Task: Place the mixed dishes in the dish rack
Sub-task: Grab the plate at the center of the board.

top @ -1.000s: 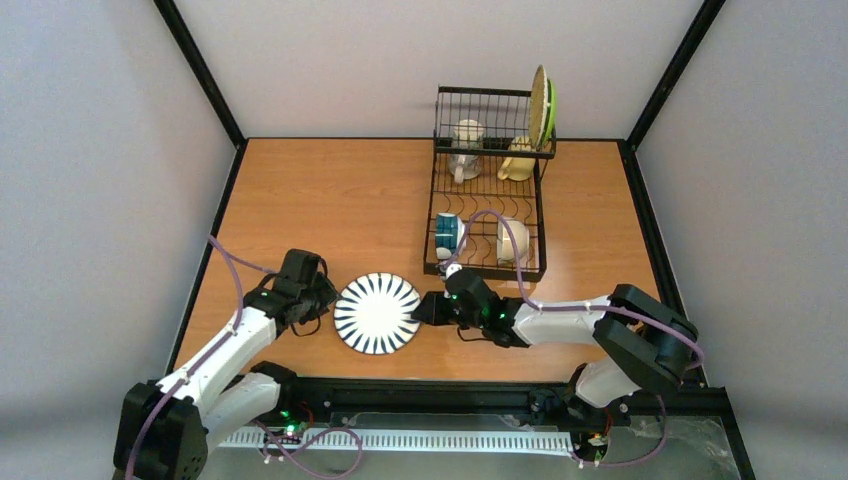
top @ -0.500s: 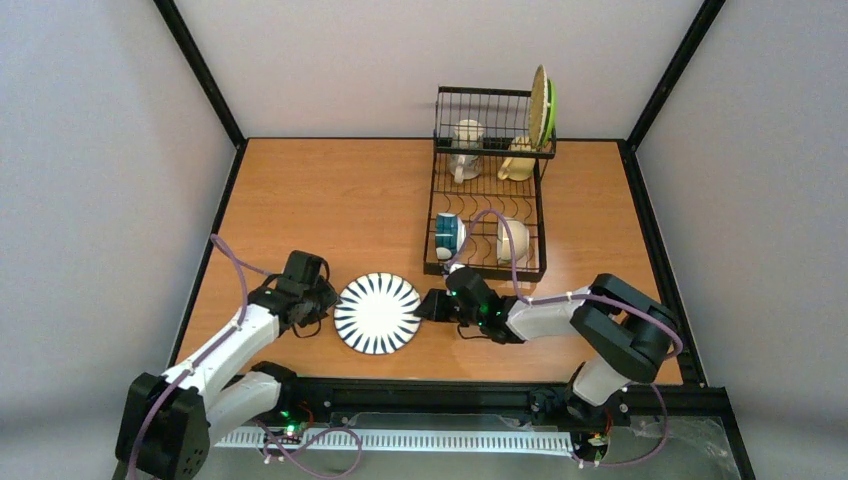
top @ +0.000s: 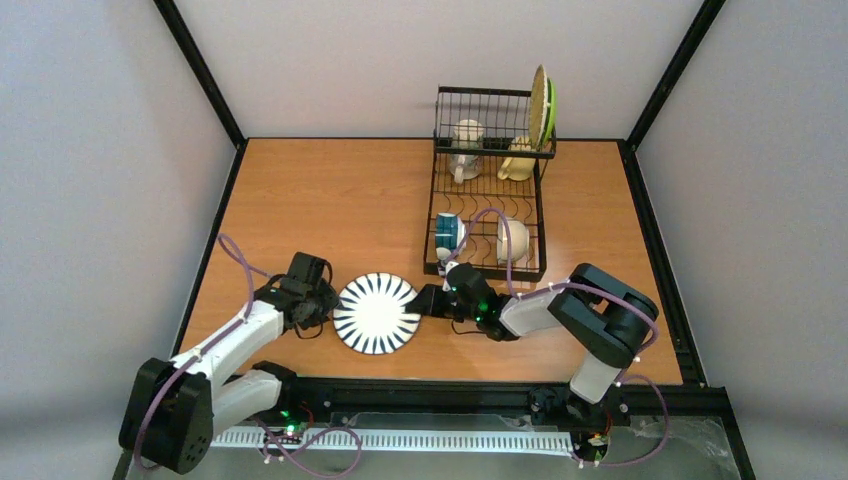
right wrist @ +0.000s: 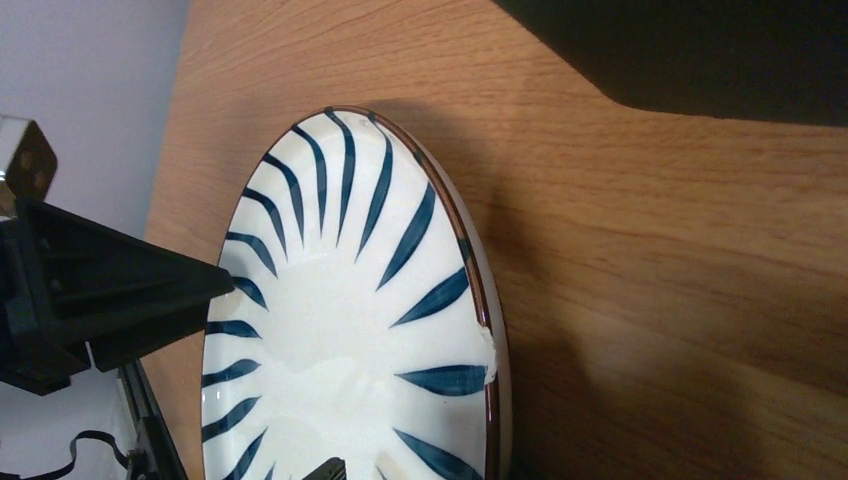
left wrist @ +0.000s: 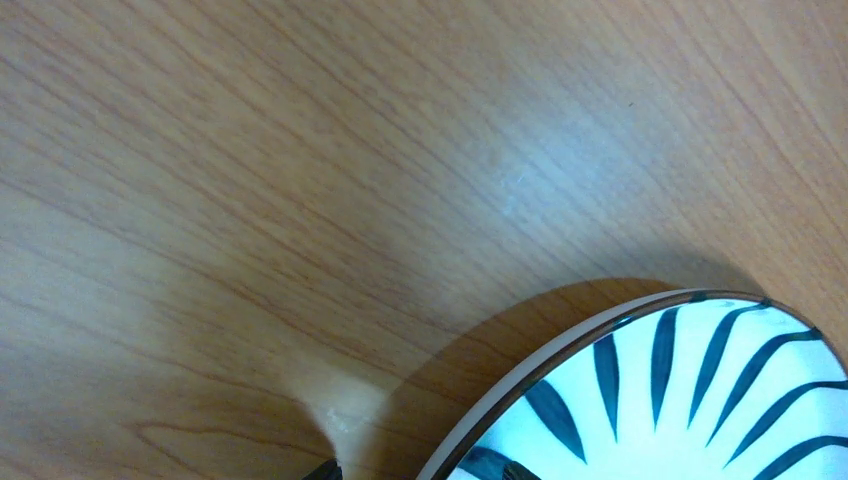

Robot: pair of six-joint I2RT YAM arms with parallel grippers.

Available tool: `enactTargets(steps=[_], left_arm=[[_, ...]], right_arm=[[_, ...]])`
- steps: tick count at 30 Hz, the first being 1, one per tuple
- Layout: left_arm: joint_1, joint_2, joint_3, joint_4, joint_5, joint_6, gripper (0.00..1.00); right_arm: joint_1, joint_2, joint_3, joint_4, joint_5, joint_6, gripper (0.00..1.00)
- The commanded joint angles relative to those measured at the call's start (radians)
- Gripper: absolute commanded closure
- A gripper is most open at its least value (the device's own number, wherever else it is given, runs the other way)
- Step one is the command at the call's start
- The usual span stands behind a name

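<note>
A white plate with dark radiating stripes [top: 377, 312] lies flat on the table between my two grippers. My left gripper [top: 322, 305] is at its left rim. In the left wrist view [left wrist: 418, 470] one fingertip is over the table and the other over the plate [left wrist: 680, 400], with the rim between them. My right gripper [top: 428, 302] is at the plate's right rim. In the right wrist view one fingertip [right wrist: 330, 468] shows over the plate [right wrist: 340, 330]; the other is hidden. The black dish rack [top: 485, 272] holds a lime-green plate [top: 545, 105], two mugs [top: 466, 140], a teal-banded cup [top: 447, 233] and a bowl [top: 513, 240].
The rack stands at the back right of the wooden table, its near end just behind my right gripper. Black frame posts run along the table's left and right edges. The plate's right rim has a small chip [right wrist: 489, 352].
My right arm has folded in, and its gripper has edged left onto the plate's right rim. My left gripper has shifted slightly at the left rim. The plate has stayed in place.
</note>
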Motion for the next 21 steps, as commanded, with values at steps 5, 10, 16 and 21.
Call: enactTargets(steps=[5, 10, 16, 21], left_arm=[[-0.005, 0.021, -0.023, 0.048, 0.019, -0.008, 0.09], [-0.005, 0.029, -0.032, 0.068, 0.032, -0.002, 0.09], [-0.006, 0.044, -0.053, 0.101, 0.058, 0.005, 0.09], [-0.006, 0.062, -0.067, 0.126, 0.098, 0.013, 0.09]], right_arm=[[-0.003, 0.066, -0.015, 0.019, -0.036, 0.034, 0.09], [0.0, 0.078, -0.016, 0.031, -0.045, 0.042, 0.13], [0.004, 0.084, -0.016, 0.056, -0.059, 0.047, 0.24], [0.01, 0.079, -0.03, 0.109, -0.086, 0.05, 0.31]])
